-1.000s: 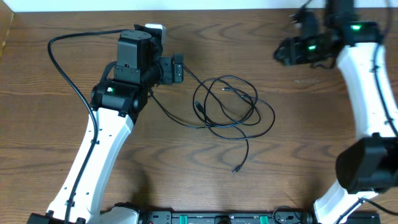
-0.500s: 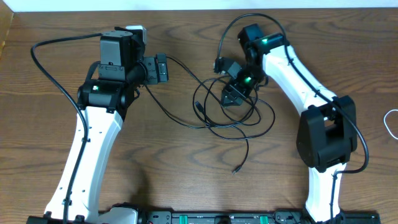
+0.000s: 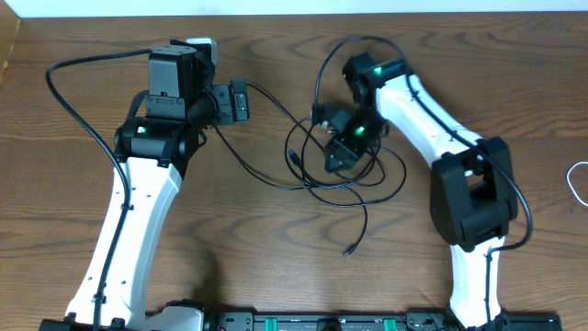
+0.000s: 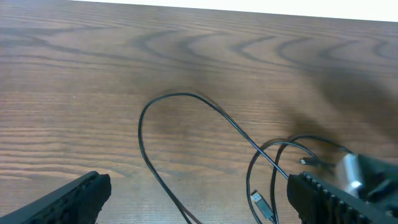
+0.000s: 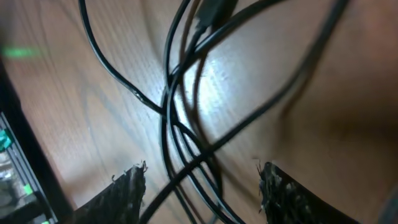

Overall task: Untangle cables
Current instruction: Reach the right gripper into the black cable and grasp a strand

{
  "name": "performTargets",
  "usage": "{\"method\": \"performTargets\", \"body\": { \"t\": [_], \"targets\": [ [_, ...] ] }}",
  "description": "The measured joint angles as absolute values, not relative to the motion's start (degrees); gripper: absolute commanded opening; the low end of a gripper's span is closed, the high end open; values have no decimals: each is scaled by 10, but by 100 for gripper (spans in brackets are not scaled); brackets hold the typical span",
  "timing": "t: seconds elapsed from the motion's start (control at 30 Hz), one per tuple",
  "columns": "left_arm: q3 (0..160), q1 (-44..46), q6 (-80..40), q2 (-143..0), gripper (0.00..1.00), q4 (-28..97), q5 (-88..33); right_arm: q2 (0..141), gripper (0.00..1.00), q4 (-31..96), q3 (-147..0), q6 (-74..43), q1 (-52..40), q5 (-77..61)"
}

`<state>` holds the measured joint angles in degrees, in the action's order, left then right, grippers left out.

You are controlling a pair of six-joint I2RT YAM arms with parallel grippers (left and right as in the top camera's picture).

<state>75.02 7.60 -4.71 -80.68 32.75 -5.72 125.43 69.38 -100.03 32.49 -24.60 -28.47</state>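
Note:
A tangle of thin black cables (image 3: 354, 175) lies in loops at the table's middle, with one plug end (image 3: 349, 249) trailing toward the front. My right gripper (image 3: 336, 153) hangs low over the tangle's left part. In the right wrist view its jaws (image 5: 202, 171) are open, with several crossing black strands (image 5: 180, 106) between them. My left gripper (image 3: 241, 99) is open and empty to the left of the tangle. In the left wrist view (image 4: 199, 183) a cable loop (image 4: 186, 96) and a USB plug (image 4: 261, 204) lie ahead of it.
A white cable (image 3: 577, 180) curls at the table's far right edge. The thick black cable (image 3: 73, 101) of the left arm arcs over the table's back left. The table's back edge (image 3: 276, 14) runs close behind both arms.
My right arm has swung from the back right corner to the tangle and dropped onto its left part. My left arm shifted slightly left a second ago, then held still.

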Motion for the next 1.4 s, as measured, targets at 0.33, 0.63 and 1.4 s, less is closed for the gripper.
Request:
{"method": "performTargets", "body": {
  "t": [0.33, 0.63, 1.4],
  "targets": [
    [750, 76, -47, -807, 96, 331, -57, 1259, 13, 664, -997, 226, -270, -220],
    [750, 76, -47, -807, 96, 331, -57, 1258, 9, 677, -1010, 158, -270, -196],
    [750, 49, -47, -807, 96, 360, -30, 1252, 24, 688, -985, -122, -328, -91]
  ]
}}
